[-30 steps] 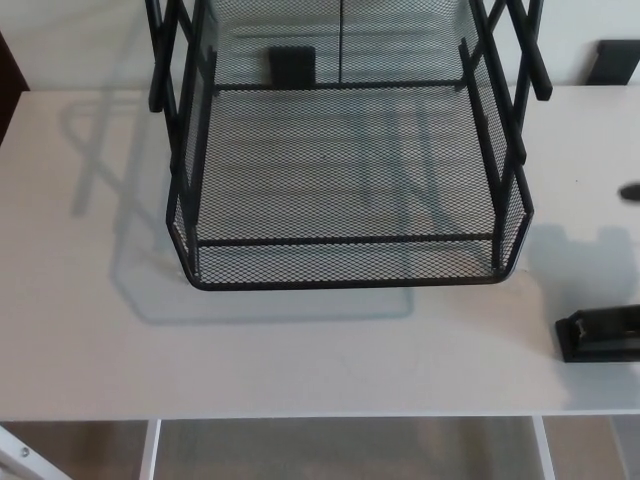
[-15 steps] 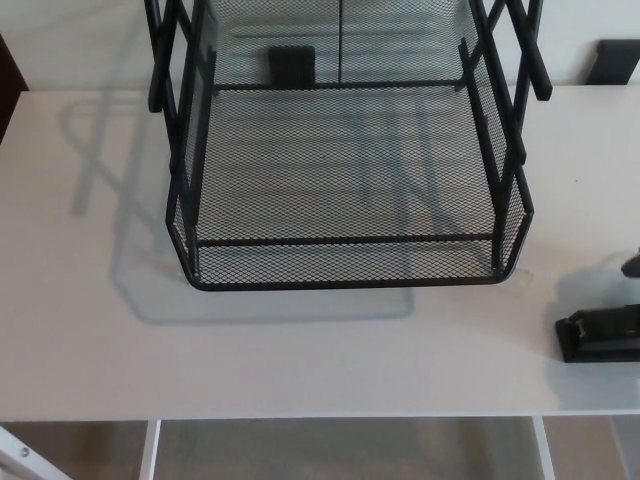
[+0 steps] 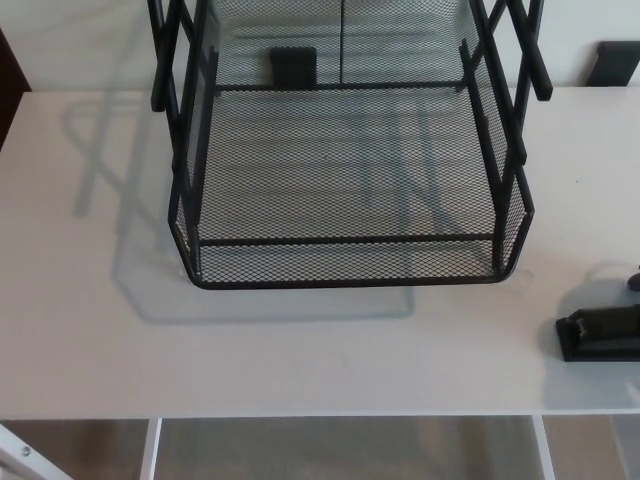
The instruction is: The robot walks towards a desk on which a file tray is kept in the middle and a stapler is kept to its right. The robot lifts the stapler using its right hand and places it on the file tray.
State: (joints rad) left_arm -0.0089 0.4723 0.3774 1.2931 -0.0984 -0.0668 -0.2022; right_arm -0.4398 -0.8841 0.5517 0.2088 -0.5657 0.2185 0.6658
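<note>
A black wire-mesh file tray [image 3: 345,283] stands in the middle of the white desk [image 3: 80,330], its upper tiers rising out of the top of the picture. The black stapler [image 3: 600,332] lies on the desk to the tray's right, cut off by the picture's right edge. Just above the stapler, at that same edge, a small dark tip of my right hand [image 3: 635,278] shows. It is apart from the stapler, and too little of it shows to tell its state. My left hand is out of view.
A black block [image 3: 293,62] sits behind the tray, seen through the mesh. Another black object [image 3: 612,62] lies at the desk's far right. The desk's front edge [image 3: 330,415] runs across the bottom, with a white frame leg [image 3: 150,450] below.
The dark tip of my right hand has moved down the right edge, from level with the tray's side to just above the stapler. The tray and the stapler have stayed in place.
</note>
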